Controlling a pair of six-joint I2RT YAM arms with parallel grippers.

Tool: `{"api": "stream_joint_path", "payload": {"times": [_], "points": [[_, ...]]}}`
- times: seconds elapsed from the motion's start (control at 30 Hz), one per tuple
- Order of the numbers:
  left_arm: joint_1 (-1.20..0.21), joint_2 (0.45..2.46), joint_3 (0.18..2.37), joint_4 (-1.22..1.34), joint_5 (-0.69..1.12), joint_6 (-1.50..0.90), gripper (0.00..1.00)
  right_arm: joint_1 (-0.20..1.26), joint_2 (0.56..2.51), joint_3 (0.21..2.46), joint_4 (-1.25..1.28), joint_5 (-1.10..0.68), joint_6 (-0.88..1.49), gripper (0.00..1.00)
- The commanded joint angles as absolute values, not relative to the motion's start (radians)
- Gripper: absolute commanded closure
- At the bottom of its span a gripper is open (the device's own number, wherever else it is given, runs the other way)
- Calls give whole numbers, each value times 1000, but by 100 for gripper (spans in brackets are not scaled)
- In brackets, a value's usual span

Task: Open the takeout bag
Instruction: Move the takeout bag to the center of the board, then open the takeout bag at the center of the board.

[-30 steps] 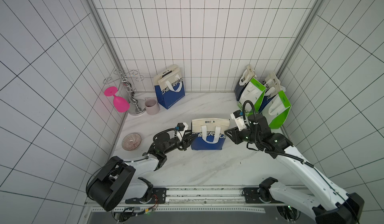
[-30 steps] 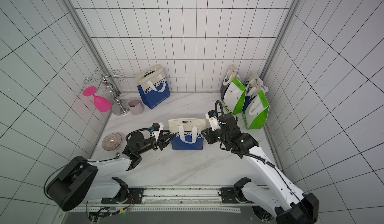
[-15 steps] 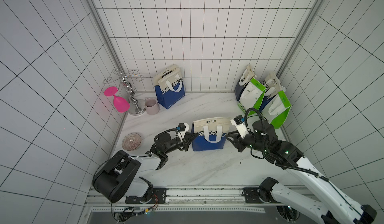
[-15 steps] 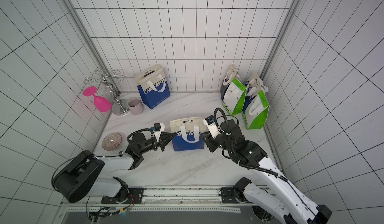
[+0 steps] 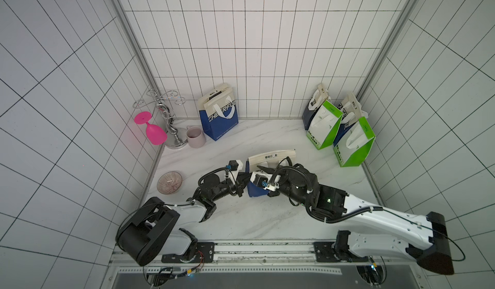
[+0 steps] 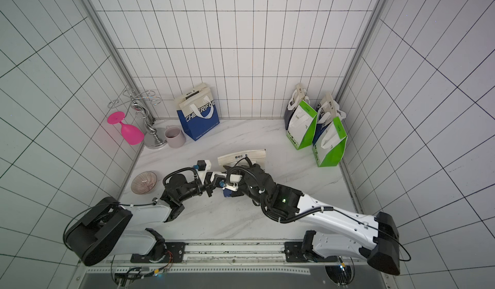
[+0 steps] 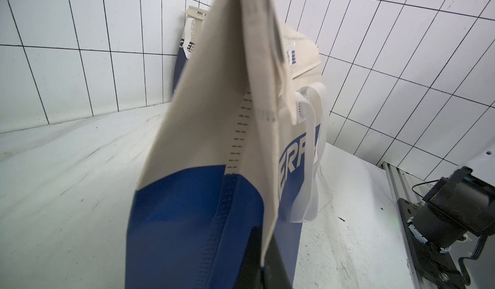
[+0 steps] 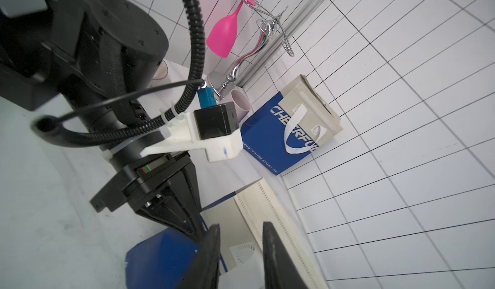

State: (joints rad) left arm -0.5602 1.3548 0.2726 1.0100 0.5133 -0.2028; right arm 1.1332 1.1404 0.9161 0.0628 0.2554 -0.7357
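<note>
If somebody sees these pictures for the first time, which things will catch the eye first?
First, the blue and cream takeout bag in the middle, caught between two claws: the left claw is shut on its side edge, and the right claw stands open near its top. Then the bright pink glass hanging upside down at the back left, and the green bags at the back right.

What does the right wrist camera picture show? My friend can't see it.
The right claw stands open beside a blue-and-cream bag, whose edge the left claw pinches. Farther off are another blue bag and a pink glass hanging from a silver rack.
</note>
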Motion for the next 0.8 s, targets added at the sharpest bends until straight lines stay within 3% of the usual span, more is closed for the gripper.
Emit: {"api": "stream_joint_path", "payload": {"times": [0.0,0.3,0.77], "points": [[-569,1331,284,1046,502,-198,100,1141,1184,868,195,358,-918,70],[-570,1289,282,1007,495,-181,100,1122,1266,847,281,410,-969,66],[-572,1272,291,980,494,-167,100,1062,1247,824,288,322,-909,66]]}}
